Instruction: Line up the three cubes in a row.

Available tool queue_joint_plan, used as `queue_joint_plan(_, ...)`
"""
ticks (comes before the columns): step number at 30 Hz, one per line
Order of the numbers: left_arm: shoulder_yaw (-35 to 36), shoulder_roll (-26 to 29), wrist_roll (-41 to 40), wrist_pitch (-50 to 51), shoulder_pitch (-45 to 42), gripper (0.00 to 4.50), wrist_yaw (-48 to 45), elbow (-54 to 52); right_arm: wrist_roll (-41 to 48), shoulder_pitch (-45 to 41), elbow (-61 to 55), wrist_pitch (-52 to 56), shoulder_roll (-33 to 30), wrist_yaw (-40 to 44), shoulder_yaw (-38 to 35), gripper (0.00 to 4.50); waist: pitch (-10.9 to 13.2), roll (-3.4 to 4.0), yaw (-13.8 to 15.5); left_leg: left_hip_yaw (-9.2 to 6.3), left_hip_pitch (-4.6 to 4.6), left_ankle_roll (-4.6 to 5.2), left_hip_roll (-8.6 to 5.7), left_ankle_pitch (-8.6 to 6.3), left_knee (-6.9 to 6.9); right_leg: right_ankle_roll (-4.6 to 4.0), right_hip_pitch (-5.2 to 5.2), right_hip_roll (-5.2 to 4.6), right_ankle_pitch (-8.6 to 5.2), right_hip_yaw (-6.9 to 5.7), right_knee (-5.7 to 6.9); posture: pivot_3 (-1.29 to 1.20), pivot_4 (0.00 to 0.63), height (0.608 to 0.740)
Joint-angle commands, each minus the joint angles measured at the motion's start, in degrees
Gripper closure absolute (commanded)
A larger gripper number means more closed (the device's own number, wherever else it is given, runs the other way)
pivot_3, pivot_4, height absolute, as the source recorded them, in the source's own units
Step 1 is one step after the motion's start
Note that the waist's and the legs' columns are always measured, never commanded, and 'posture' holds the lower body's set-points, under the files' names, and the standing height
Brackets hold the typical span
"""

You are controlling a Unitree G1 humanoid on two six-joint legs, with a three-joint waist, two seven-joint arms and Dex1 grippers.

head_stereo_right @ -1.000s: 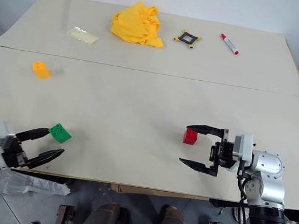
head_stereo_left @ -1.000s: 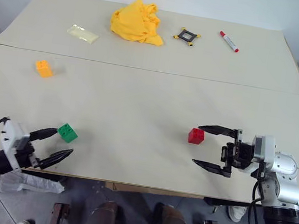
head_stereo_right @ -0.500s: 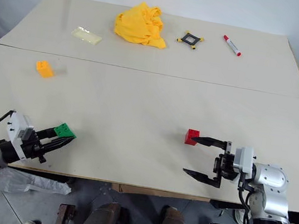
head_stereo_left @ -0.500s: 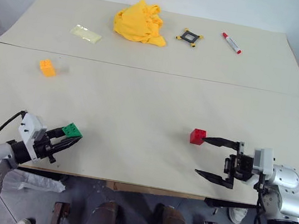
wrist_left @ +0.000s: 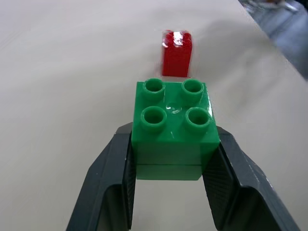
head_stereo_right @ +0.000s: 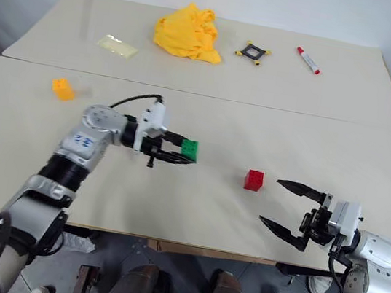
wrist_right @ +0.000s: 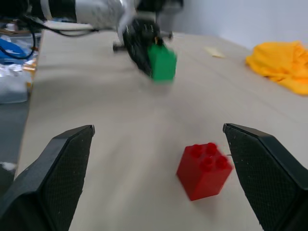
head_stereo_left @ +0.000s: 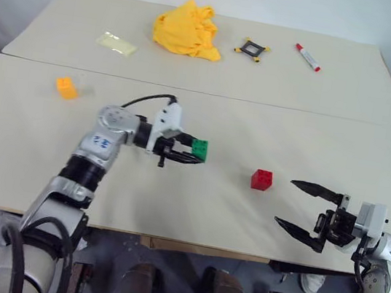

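Head views:
- Green cube: small green studded plastic toy-brick cube (head_stereo_left: 200,148), pinched in the left end effector (head_stereo_left: 192,151) and held above the bench (head_stereo_left: 209,104), near the middle.
- Red cube: small red studded plastic cube (head_stereo_left: 262,179) resting on the bench, at about 4 o'clock from the green one, apart from it.
- Orange-yellow cube: small orange-yellow studded plastic cube (head_stereo_left: 66,87) well apart, near the bench's left edge, at about 10 o'clock from the green cube.
- Right end effector (head_stereo_left: 306,210): fingers spread wide, empty, at about 4 o'clock from the red cube, near it but not touching.
- Clutter: crumpled yellow cloth (head_stereo_left: 186,31), red-capped marker pen (head_stereo_left: 307,57), small black frame with yellow corners (head_stereo_left: 251,48) and a pale flat packet (head_stereo_left: 117,43), all on the far bench section.

Left wrist view:
- Grip: both pads (wrist_left: 125,185) press the green cube's lower side faces, studs up; the red cube stands beyond it.

Right wrist view:
- Layout: red cube sits between the spread fingers' lines of reach; green cube hangs further off in the other end effector.

Risks (judgement):
- Slip: the hold is low on smooth plastic, so a quick swing could tilt or drop the cube.
- Knock: setting green down too close could nudge the red cube askew.
- Row: the orange-yellow cube is far off; fixing the line here means a long carry for it.
- Clash: both arms working near the red cube could collide.
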Motion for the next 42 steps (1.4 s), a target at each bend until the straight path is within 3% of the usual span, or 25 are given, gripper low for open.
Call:
queue_joint_plan(1, -0.28, -1.73, 2.12, -5.26, -2.17, 2.99, -1.64, 7.26, 1.85, 0.64, -6.08, 0.66, 0.74, -4.41, -1.76, 0.0, 0.01, -0.01, -0.57, 0.02, -0.02, 0.0, 0.06, 0.0, -0.01, -0.01, -0.05, 0.04, 0.0, 0.0, 0.0, 0.0, 0.15, 0.74)
queue_joint_plan(5, -0.67, -5.14, 4.79, -9.04, -4.7, 2.99, -0.68, 13.24, 1.23, 3.13, -8.84, 1.13, 0.5, -6.96, -2.08, 0.0, 0.05, -0.09, -0.28, -0.04, -0.09, -0.01, 0.07, 0.0, 0.07, -0.01, -0.05, 0.03, 0.0, -0.02, 0.02, 0.0, 0.15, 0.74)
queue_joint_plan(11, -0.52, -5.73, 7.56, -12.47, -5.74, 2.99, -0.7, 17.55, 1.02, 4.18, -9.65, 1.04, 0.4, -8.12, -1.43, 0.0, 0.05, -0.09, 0.58, -0.12, -0.1, 0.08, 0.14, 0.02, 0.12, 0.07, 0.01, -0.12, 0.04, -0.02, 0.01, 0.0, 0.15, 0.74)
queue_joint_plan(16, 2.72, -5.05, 3.76, -10.79, -4.91, 1.45, -4.56, 14.11, 1.14, 4.35, -10.17, 1.92, 0.44, -8.23, -0.25, 0.0, 0.06, -0.09, 0.48, -0.13, -0.11, 0.08, 0.15, 0.02, 0.11, 0.07, 0.01, -0.11, 0.04, -0.04, 0.01, 0.0, 0.15, 0.74)
queue_joint_plan(20, 6.48, -0.97, 0.6, -10.09, -1.22, 0.17, -6.51, 7.13, 1.06, 3.01, -10.92, 2.97, 0.83, -8.62, 2.0, 0.0, 0.05, -0.09, 0.39, -0.15, -0.11, 0.08, 0.21, 0.02, 0.12, 0.07, 0.0, -0.11, 0.04, -0.04, 0.01, 0.0, 0.15, 0.74)
queue_joint_plan(21, 7.12, -0.08, -0.05, -9.59, -0.19, 0.05, -6.92, 5.49, 1.04, 2.64, -10.96, 3.31, 0.82, -8.75, 2.45, 0.0, 0.05, -0.09, 0.2, -0.15, -0.1, 0.08, 0.21, 0.02, 0.12, 0.07, 0.0, -0.11, 0.04, -0.04, 0.01, 0.0, 0.15, 0.74)
queue_joint_plan(27, 22.12, 12.05, -8.81, -5.88, 19.8, 0.05, 0.78, -15.4, -0.35, -5.4, -11.32, 9.6, 2.77, -13.92, 8.01, 0.0, 0.07, -0.03, -2.29, -0.28, -0.05, 0.04, 0.35, 0.03, 0.07, -0.05, -0.04, -0.1, -0.02, -0.05, 0.12, 0.0, 0.15, 0.74)
queue_joint_plan(31, 36.82, 14.11, -13.32, -1.6, 34.65, 0.05, 14.95, -27.37, -1.76, -8.84, -12.17, 10.58, 4.27, -13.69, 12.5, 0.0, 0.07, -0.02, -2.13, -0.54, -0.09, 0.03, 0.3, 0.03, 0.11, -0.07, 0.06, -0.17, -0.03, -0.02, 0.13, 0.0, 0.15, 0.74)
queue_joint_plan(37, 57.06, 6.25, -20.3, 4.24, 58.43, 0.05, 33.42, -41.13, -3.49, -14.45, -12.68, 11.17, 6.75, -14.35, 17.11, 0.0, 0.07, -0.03, -1.98, -0.86, -0.06, 0.02, 0.24, -0.03, 0.12, -0.06, 0.28, -0.34, -0.02, 0.18, 0.01, 0.0, 0.15, 0.74)
queue_joint_plan(42, 62.78, 1.33, -23.88, 7.02, 64.9, 0.05, 43.2, -45.21, -2.59, -16.76, -11.93, 12.17, 6.38, -13.19, 17.69, 0.0, 0.07, -0.1, -0.37, -1.03, -0.1, 0.01, 0.23, -0.04, 0.16, -0.07, 0.37, -0.28, -0.03, 0.15, -0.07, 0.0, 0.15, 0.74)
